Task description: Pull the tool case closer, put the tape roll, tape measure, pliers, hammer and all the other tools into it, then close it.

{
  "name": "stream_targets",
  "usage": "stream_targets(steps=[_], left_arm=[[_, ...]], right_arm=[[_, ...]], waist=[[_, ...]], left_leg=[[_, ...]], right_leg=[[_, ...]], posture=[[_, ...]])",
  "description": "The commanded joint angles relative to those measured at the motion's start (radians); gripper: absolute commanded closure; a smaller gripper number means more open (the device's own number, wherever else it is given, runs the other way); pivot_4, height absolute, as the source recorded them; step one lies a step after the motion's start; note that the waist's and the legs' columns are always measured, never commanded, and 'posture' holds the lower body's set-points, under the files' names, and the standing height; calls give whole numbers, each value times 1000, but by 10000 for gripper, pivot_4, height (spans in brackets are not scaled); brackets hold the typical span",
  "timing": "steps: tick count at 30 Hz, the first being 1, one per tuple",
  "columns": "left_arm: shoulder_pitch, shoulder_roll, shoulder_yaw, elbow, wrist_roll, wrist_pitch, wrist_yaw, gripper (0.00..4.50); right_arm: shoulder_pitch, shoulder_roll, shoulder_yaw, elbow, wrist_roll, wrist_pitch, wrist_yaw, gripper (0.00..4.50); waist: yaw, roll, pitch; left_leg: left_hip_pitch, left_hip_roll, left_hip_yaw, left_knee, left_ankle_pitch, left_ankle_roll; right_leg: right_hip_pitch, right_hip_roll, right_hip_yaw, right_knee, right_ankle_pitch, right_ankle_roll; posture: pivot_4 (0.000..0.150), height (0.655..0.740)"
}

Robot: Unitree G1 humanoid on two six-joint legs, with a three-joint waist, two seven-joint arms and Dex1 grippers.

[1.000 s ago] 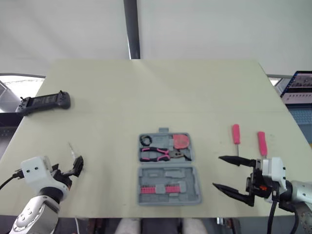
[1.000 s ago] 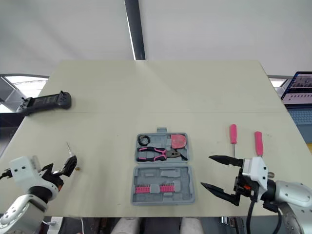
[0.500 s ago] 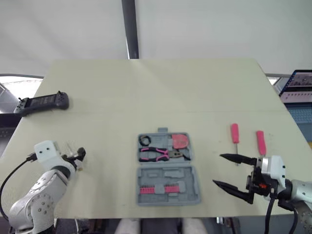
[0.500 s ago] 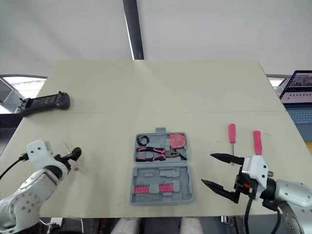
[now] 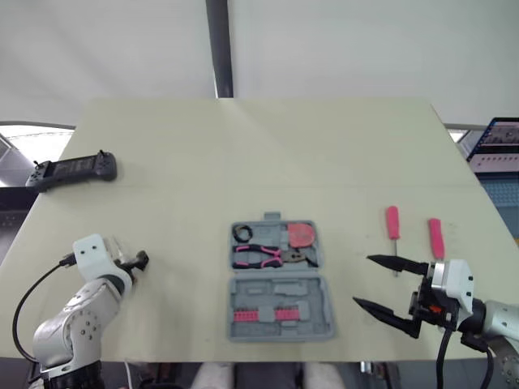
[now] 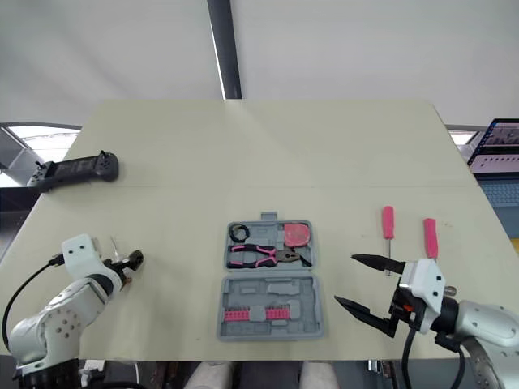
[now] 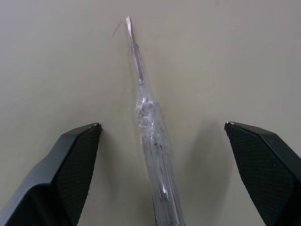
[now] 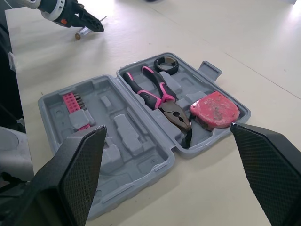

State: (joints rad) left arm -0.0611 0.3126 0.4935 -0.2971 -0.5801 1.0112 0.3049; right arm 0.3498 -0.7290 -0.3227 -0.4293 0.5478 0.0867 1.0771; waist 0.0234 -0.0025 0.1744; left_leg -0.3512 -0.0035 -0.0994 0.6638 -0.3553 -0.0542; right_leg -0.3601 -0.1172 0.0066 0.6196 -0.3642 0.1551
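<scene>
From the head the clear screwdriver (image 7: pixel 153 136) is hard to make out. It lies on the table (image 5: pixel 268 154) well to the left of the tool case (image 5: pixel 276 279), and there only a thin shaft shows beside the left gripper (image 7: pixel 161 125). In the left wrist view its transparent handle is cut off by the picture edge, and the metal blade points away from the wrist. The left gripper is spread wide, with one finger on each side of this screwdriver, and neither finger touches it.

To the right of the case lie two pink screwdrivers (image 5: pixel 392 223), side by side and a little apart. The shaft of the one nearer the case passes behind the upper finger of the right gripper (image 5: pixel 362 282). The shaft of the other is hidden behind that gripper's body. The right gripper is also wide open and holds nothing, and it hangs just right of the case's near half with its fingers pointing toward the case.

The case is grey plastic and lies open and flat, near the front edge of the table. Its far half holds the black tape roll (image 5: pixel 241 233) on the left, the pink tape measure (image 5: pixel 302 234) on the right, and the pliers (image 5: pixel 263 257) with pink and black handles in front of them. A dark thing sits under the nose of the pliers, and I cannot tell what it is. The near half carries a row of pink bits (image 5: pixel 263 314).

Far left of the case lies a black controller (image 5: pixel 73 170). Far right of it a laptop (image 5: pixel 496 146) is cut off by the picture edge.
</scene>
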Motion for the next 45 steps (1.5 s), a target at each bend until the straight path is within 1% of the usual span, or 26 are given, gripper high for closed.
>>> stream_targets(steps=[1,3,4,10,11,14,17,22,26,30,34,36,38,41,45], left_arm=[[-8,-8,17,3,20,-8,-20,2439],[-7,-11,21,3,26,-1,-26,8439],[-7,-13,23,3,28,0,-30,12821],[-8,-20,34,2,52,5,-43,43822],[-8,-21,34,2,56,5,-45,44794],[-7,-13,28,-2,70,7,-54,44773],[2,22,12,-21,87,13,-90,44773],[39,192,-61,-75,104,-5,-271,44773],[46,330,-135,-83,96,-58,-471,44773],[-1,437,-228,-107,50,-75,-679,44773],[-53,544,-357,-169,30,-95,-875,44773],[-92,562,-403,-192,14,-91,-932,44773],[-136,591,-471,-223,26,-102,-990,44773],[-198,607,-534,-244,28,-94,-1044,44773],[-280,642,-637,-256,72,-103,-1113,44773]], right_arm=[[9,-4,-32,-37,0,-15,-9,115],[10,-5,-34,-37,0,-15,-10,0],[11,-6,-34,-37,-1,-15,-10,0],[10,-6,-33,-33,-5,-15,-10,0],[9,-6,-32,-32,-6,-14,-10,0],[6,-3,-31,-27,-7,-15,-11,0],[10,1,-34,-20,-6,-17,-11,0],[19,10,-38,-16,8,-16,-7,0],[21,19,-31,-21,27,-17,7,0],[28,18,-32,-42,47,-8,10,0],[44,17,-34,-41,37,-25,11,0],[47,19,-34,-39,24,-30,1,0],[51,20,-32,-40,11,-35,-10,0],[64,23,-32,-48,2,-39,-19,0],[100,22,-43,-42,-24,-77,-3,0]], waist=[[0,0,0],[0,0,0],[0,0,0],[0,0,0],[0,0,0],[0,0,0],[0,0,0],[-2,0,0],[-1,0,0],[0,0,0],[-3,1,1],[-3,1,1],[-3,1,1],[-5,2,1],[-6,2,1]], left_leg=[[0,0,0,0,0,0],[0,0,0,0,0,0],[0,0,0,0,0,0],[0,0,0,0,0,0],[0,0,0,0,0,0],[0,0,0,0,0,0],[0,0,0,0,0,0],[0,0,0,0,0,0],[0,0,0,-1,0,-1],[0,0,0,-1,0,-1],[-1,0,0,-1,0,-1],[-1,0,0,-1,0,-1],[-1,0,0,-1,0,-1],[-1,1,0,-1,0,0],[-1,1,0,-1,0,0]], right_leg=[[0,0,0,0,0,0],[0,0,0,0,0,0],[0,0,0,0,0,0],[0,0,0,0,0,0],[0,0,0,0,0,0],[0,0,0,0,0,0],[0,0,0,0,0,0],[-1,0,0,0,0,0],[-1,0,0,0,0,0],[0,-1,0,-1,0,0],[0,0,0,-1,0,0],[0,0,0,-1,0,0],[0,0,0,-1,0,0],[0,0,0,0,0,0],[0,1,0,0,0,0]], posture=[[1500,7400],[1500,7400],[1500,7400],[1500,7400],[1500,7400],[1500,7400],[1500,7400],[1500,7400],[1500,7400],[1500,7400],[1500,7400],[1500,7400],[1500,7400],[1500,7400],[1500,7400]])
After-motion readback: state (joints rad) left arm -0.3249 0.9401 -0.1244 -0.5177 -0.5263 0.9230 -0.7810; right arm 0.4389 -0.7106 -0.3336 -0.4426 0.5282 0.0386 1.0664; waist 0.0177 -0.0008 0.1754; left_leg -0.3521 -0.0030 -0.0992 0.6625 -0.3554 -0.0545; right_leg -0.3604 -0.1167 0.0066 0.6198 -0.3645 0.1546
